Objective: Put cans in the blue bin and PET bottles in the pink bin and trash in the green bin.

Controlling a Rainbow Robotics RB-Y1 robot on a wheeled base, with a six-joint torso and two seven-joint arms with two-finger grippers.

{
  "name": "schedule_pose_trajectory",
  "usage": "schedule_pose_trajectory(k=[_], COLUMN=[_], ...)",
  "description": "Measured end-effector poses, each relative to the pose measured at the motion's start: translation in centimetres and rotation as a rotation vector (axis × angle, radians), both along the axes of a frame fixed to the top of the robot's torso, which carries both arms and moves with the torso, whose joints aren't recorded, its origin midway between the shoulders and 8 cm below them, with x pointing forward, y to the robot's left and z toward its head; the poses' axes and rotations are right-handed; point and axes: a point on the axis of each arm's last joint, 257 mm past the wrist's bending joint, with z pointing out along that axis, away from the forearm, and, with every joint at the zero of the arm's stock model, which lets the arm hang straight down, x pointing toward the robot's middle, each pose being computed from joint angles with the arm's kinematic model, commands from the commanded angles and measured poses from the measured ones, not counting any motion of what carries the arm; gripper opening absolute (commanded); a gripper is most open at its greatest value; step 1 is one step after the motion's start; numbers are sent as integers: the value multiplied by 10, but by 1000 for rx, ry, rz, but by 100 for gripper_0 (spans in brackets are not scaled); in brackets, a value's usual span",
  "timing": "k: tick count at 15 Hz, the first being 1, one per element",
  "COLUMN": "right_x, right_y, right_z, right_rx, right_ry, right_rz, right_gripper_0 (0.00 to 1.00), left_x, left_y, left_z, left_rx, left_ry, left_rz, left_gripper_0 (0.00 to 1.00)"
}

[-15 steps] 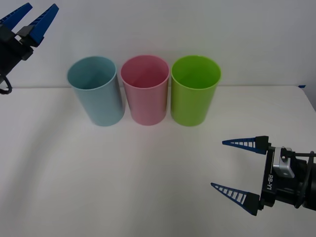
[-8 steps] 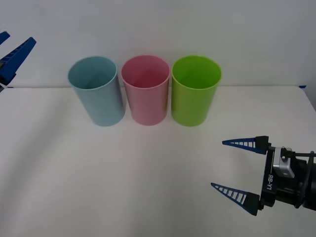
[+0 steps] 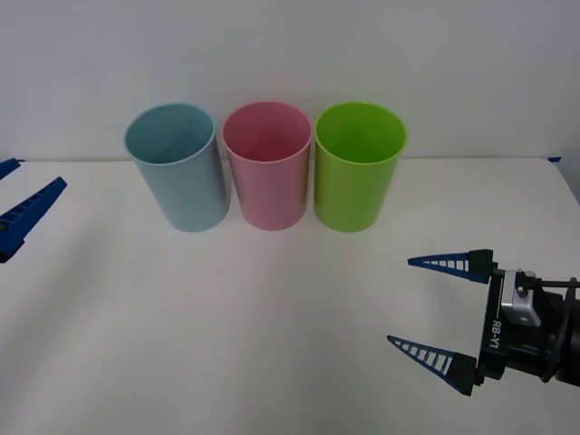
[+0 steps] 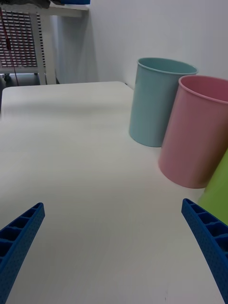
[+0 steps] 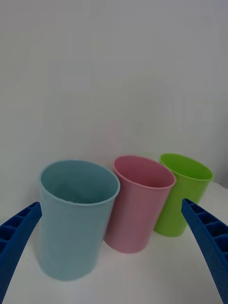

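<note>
I see three tall plastic cup-shaped bins standing upright in one row at the back of the white table (image 3: 272, 317), rims touching or nearly so: one light-blue bin (image 3: 178, 168) on my left, one pink bin (image 3: 267, 165) in the middle, one lime-green bin (image 3: 358, 166) on my right. That makes three bins, one of each colour, each standing with its long axis vertical and its mouth open upward.

My left gripper (image 3: 20, 204) sits at the far left edge of the table, its blue ribbed fingers spread apart and holding nothing; the light-blue bin lies ahead and to its right, and this is the arm nearer to it. My right gripper (image 3: 435, 308) hovers well above the near right part of the table, fingers also wide apart and empty; the lime-green bin is the closest bin to it, ahead and slightly left.

I count zero cans, bottles or pieces of trash on the table surface.
</note>
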Motion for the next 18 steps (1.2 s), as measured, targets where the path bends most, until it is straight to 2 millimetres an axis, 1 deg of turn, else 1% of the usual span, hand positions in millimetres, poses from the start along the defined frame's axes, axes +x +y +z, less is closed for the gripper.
schedule_pose_trajectory(k=[4, 10, 12, 18], right_x=[0, 0, 0, 0], right_y=[0, 0, 0, 0], right_z=[0, 0, 0, 0], right_rx=[0, 0, 0, 0], right_ry=[0, 0, 0, 0], right_rz=[0, 0, 0, 0], right_gripper_0=[100, 100, 100, 100], left_x=[-26, -60, -72, -97], left_y=[-6, -11, -17, -25], left_z=[-48, -105, -122, -161], left_rx=[65, 160, 175, 287], left_ry=[96, 199, 249, 323], left_rz=[-37, -37, -28, 7], left_gripper_0=[100, 100, 100, 100])
